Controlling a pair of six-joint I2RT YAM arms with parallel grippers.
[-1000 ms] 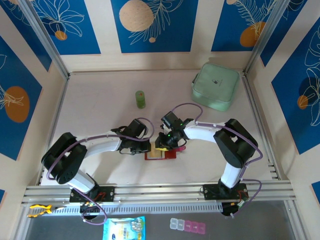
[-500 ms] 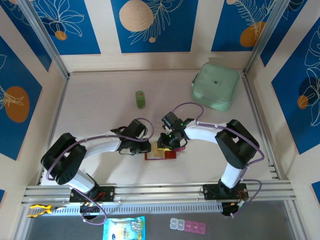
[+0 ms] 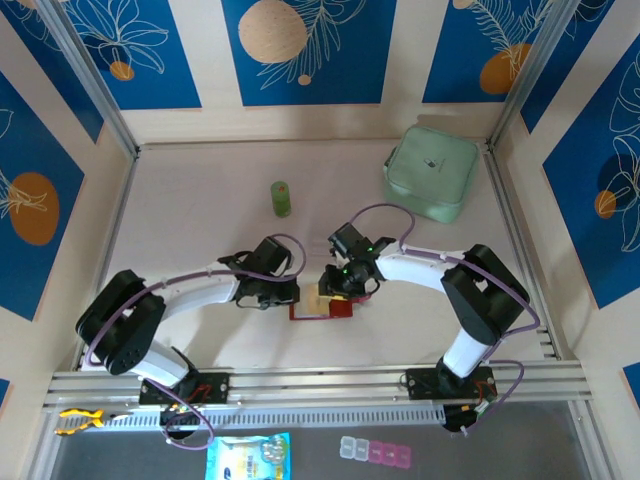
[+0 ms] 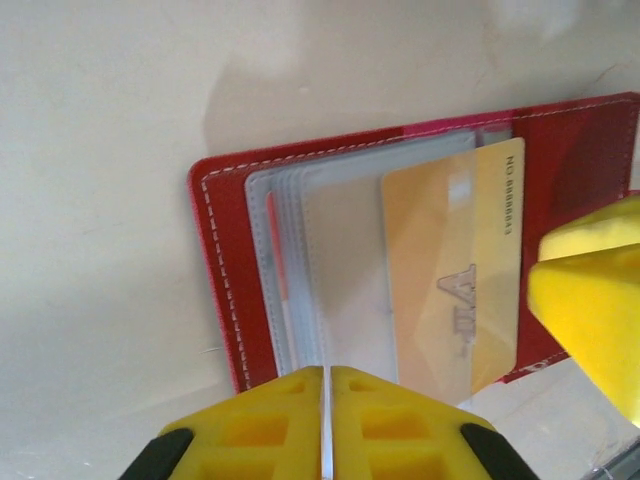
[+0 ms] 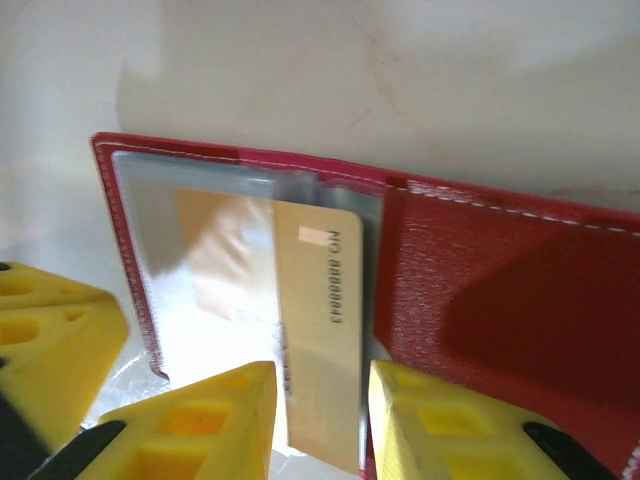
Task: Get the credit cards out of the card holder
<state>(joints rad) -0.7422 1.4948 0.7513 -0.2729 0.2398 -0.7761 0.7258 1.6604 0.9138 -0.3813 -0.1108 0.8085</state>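
The step in hand is drawing the first credit card (image 4: pixel 450 290) out of its sleeve. The card holder (image 3: pixel 341 309) lies open and flat at the 6 o'clock side of the counter (image 3: pixel 200 240), between the two tools. The orange-yellow card is partly out of a clear pocket, its free end toward 3 o'clock in the left wrist view.

The left tool (image 4: pixel 328 420) has its fingers pressed together with only a hairline between them. It sits at the holder's 9 o'clock edge, apparently pinning it. Whether it nips a sleeve cannot be told.

The right tool (image 5: pixel 318 385) is part open, one finger on each side of the card's bare strip. Whether either finger touches the card is unclear.

Other cards seem to remain in the sleeves behind, so the task looks early.

Next, the right tool likely needs to close on the free end. It should then pull flat along the pocket's line while the left tool holds the holder down.
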